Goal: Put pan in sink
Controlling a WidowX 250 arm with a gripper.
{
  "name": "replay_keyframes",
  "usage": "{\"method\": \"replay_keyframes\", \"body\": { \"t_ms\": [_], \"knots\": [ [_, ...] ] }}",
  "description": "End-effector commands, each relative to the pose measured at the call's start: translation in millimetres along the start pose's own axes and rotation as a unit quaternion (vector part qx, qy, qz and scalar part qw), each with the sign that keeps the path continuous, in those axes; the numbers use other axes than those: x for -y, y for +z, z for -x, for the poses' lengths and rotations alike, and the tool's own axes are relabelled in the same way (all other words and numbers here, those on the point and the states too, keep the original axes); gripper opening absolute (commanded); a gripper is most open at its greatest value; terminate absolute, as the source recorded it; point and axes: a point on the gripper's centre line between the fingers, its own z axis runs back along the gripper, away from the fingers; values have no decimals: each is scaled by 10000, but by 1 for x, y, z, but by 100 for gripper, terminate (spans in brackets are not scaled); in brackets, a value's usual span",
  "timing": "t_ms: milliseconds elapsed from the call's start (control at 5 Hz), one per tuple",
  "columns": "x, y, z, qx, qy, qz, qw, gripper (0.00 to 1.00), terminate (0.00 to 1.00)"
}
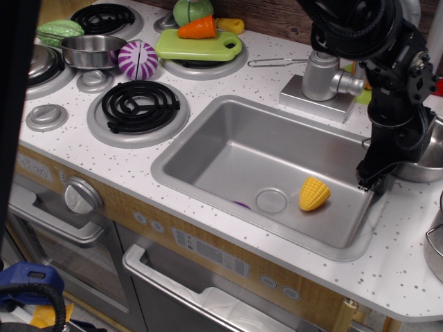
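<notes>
The pan is a shiny steel pot on the white counter right of the sink, at the frame's right edge. The arm hides its left half. A thin wire handle shows left of the arm. The sink is a grey basin with a round drain. My gripper points down at the sink's right rim, just left of the pan. Its dark fingers are seen edge-on, so their gap does not show. I cannot tell if they touch the pan.
A yellow corn lies in the sink by the drain, and a purple scrap lies at its front wall. The faucet stands behind the sink. Another steel pot is at the right edge. Burners, a small pan and toy vegetables fill the left.
</notes>
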Motion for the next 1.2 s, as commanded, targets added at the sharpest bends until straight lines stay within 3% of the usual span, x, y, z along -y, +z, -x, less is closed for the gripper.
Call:
{"method": "replay_keyframes", "body": {
  "t_ms": [0, 200, 600, 1000],
  "knots": [
    [-39, 0, 7, 192, 28, -225, 9996, 0, 0],
    [-32, 6, 11, 180, -30, -170, 9997, 0, 0],
    [-8, 43, 33, -327, 163, -77, 9993, 0, 0],
    [16, 78, 74, -1006, 579, 254, 9929, 0, 0]
  ]
}}
